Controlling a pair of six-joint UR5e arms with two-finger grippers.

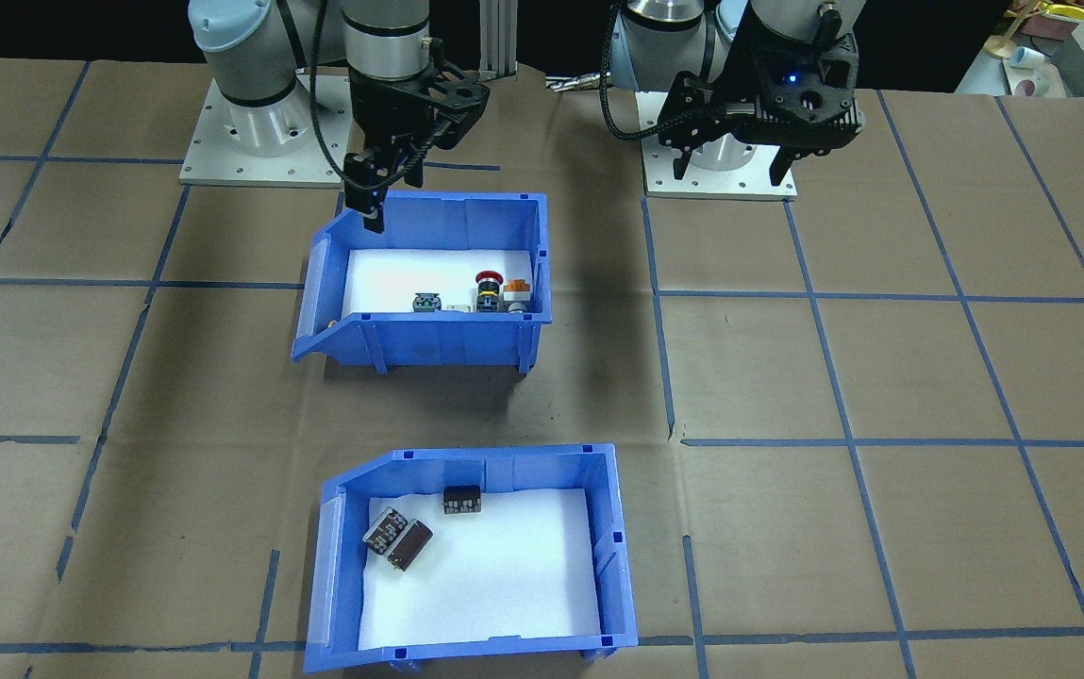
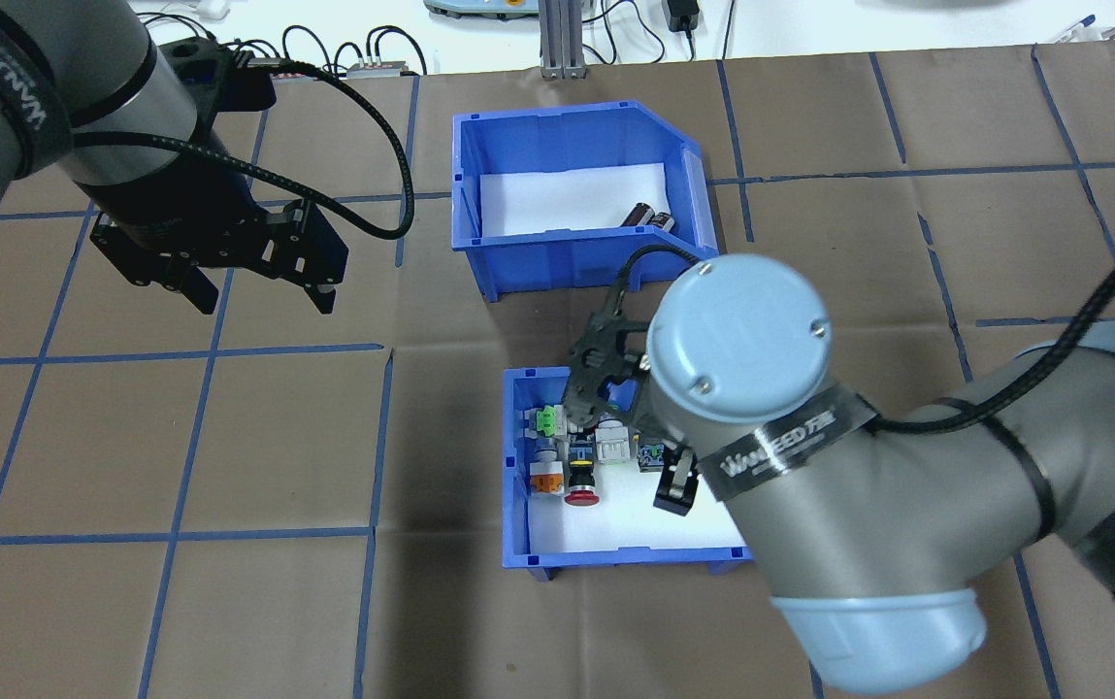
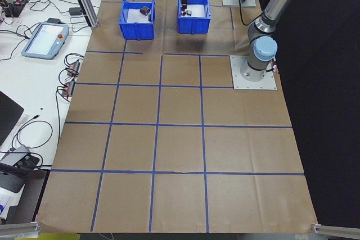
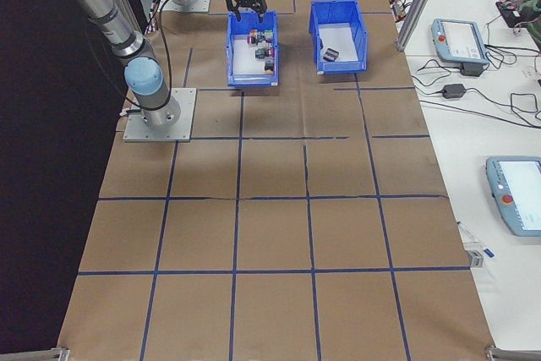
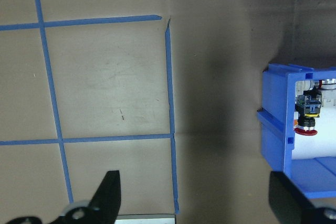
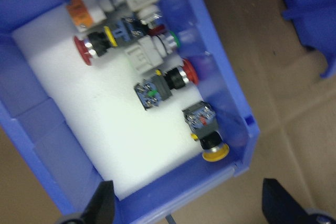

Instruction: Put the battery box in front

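Two blue plastic bins sit on my brown paper-covered table (image 1: 881, 377). My blue battery box (image 1: 474, 556) lies farther from the robot's base. Right claw (image 1: 375, 203), fingers apart, hangs over the push-button bin (image 1: 428, 283); left claw (image 2: 256, 291) hovers spread, holding nothing.

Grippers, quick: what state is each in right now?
Left gripper: open, empty, over bare table.
Right gripper: open, empty, over the switch bin, not the battery box.
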